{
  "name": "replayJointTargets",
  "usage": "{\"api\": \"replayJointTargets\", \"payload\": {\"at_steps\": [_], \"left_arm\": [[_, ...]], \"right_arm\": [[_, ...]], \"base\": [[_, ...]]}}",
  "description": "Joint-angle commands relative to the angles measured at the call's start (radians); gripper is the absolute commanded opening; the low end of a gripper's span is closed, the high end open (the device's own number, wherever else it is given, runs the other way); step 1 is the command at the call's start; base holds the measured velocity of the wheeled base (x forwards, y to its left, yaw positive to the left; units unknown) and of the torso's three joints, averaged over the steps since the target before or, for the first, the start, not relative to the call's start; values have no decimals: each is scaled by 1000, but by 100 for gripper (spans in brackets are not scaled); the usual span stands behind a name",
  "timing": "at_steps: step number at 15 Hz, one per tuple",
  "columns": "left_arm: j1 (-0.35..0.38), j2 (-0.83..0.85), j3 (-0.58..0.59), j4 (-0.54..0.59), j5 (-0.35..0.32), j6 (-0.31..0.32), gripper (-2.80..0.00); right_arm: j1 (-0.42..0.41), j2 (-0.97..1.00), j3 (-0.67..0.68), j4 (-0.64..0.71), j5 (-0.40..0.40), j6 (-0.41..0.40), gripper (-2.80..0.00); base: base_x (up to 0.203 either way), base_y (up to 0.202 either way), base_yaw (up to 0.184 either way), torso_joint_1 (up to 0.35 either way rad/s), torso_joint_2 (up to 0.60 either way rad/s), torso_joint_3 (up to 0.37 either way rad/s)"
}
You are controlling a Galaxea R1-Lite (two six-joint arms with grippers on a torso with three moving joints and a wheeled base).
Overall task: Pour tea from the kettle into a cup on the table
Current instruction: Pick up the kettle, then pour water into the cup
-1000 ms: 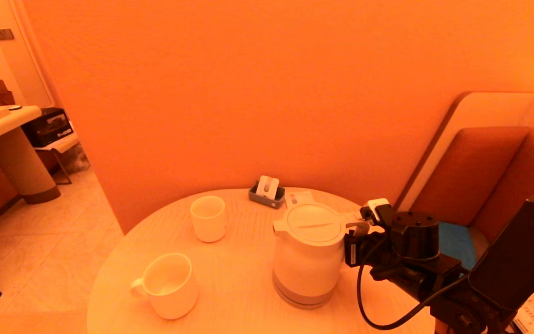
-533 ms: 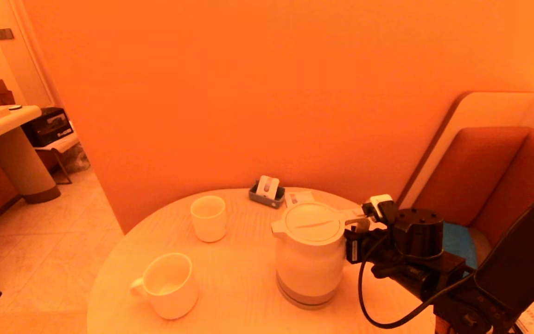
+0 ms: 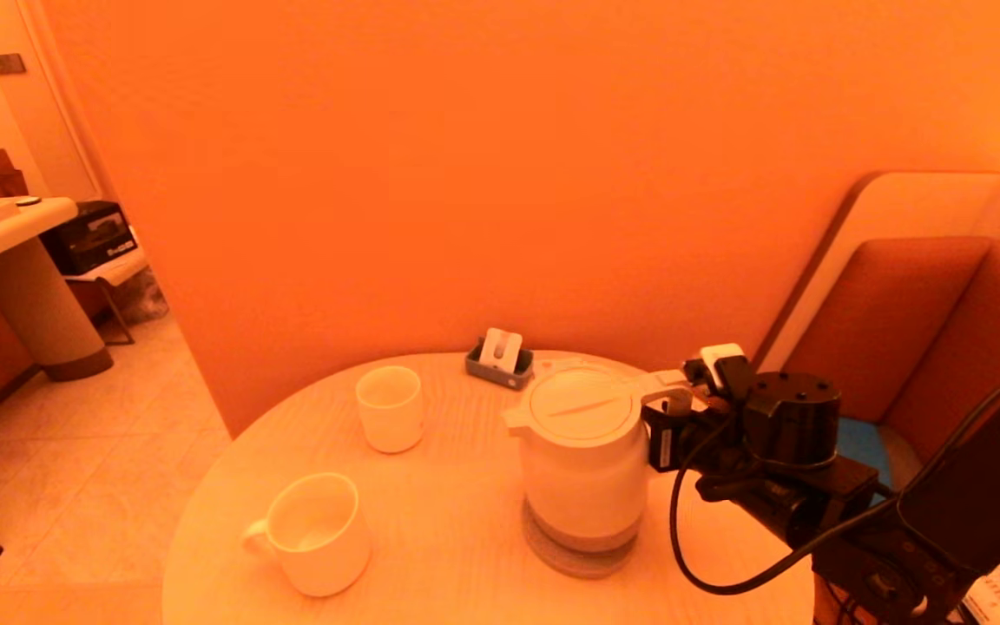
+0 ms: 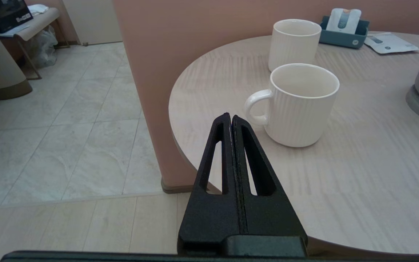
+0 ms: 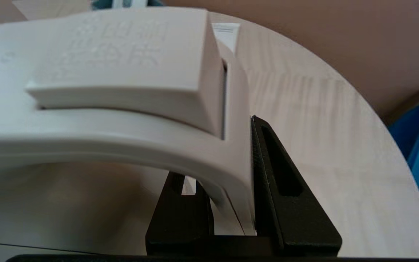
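The white kettle (image 3: 584, 460) hangs just above its grey round base (image 3: 568, 555) on the right half of the pale wood table (image 3: 439, 512). My right gripper (image 3: 672, 410) is shut on the kettle's loop handle from the right. In the right wrist view the kettle's handle (image 5: 122, 127) fills the gap of the right gripper (image 5: 227, 156), with one black finger (image 5: 278, 182) pressed against its side. The cup (image 3: 389, 408), a plain white tumbler, stands upright at the back left of the kettle. My left gripper (image 4: 231, 118) is shut and empty, held well above the table top at its near left edge.
A wider white mug (image 3: 313, 534) with a side handle stands near the front left, close to the left gripper (image 4: 302, 103). A grey-blue holder (image 3: 500, 360) and a leaflet (image 4: 389, 43) lie at the back. A padded bench (image 3: 899, 330) is right of the table.
The right gripper has raised the kettle off its grey base, which now shows bare on the table below. The arm moved up and slightly back. Cup and mug have not moved.
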Motion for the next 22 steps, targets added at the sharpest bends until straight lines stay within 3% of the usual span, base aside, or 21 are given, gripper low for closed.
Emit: {"api": "replayJointTargets", "payload": {"at_steps": [1,4,10,14,22], "left_arm": [[0,0,0,0,1,1,-280],[0,0,0,0,1,0,-280],[0,0,0,0,1,1,-280],[0,0,0,0,1,0,-280],[0,0,0,0,1,-2,-280]], "right_arm": [[1,-9,-11,5,0,1,-280],[2,-21,-45,31,-3,2,-280],[27,-107,-214,263,-9,1,-280],[99,-130,-363,427,-26,-10,-280],[215,-51,-548,533,-97,-86,-280]], "base": [[0,0,0,0,0,0],[0,0,0,0,0,0],[0,0,0,0,0,0],[0,0,0,0,0,0],[0,0,0,0,0,0]]}}
